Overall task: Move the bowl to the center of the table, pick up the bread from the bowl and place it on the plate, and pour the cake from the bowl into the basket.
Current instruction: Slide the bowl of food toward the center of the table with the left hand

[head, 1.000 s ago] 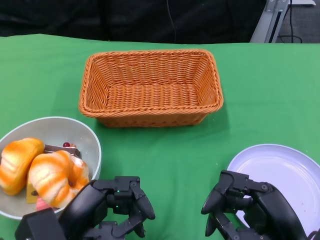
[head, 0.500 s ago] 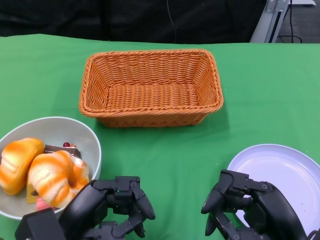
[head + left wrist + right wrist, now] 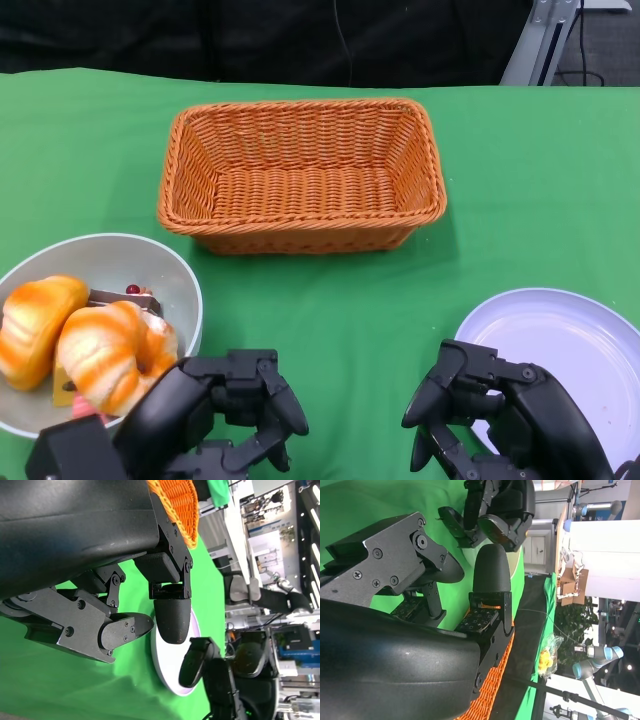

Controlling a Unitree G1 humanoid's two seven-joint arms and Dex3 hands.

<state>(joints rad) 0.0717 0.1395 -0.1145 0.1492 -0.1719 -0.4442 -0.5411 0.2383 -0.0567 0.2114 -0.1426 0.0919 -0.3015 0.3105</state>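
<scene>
The black many-fingered left hand [image 3: 205,420] has edged slightly toward the grey round bowl [image 3: 165,262] over the last second; nothing else has moved, so the task looks barely begun. It holds nothing, fingers loosely apart, just beside the bowl's near rim. The black right hand [image 3: 500,420] also hangs empty, fingers spread, overlapping the white round plate [image 3: 570,340]. The bowl sits left of the orange wicker basket [image 3: 300,170], holding 2 glazed bread rolls [image 3: 100,350] and a cake slice [image 3: 125,297].

- Grey bowl [image 3: 150,258] at near left holds two glazed bread [image 3: 105,355] rolls and cake [image 3: 128,298].
- Orange wicker basket [image 3: 300,172] sits centre-far.
- White plate [image 3: 560,335] lies near right.
</scene>
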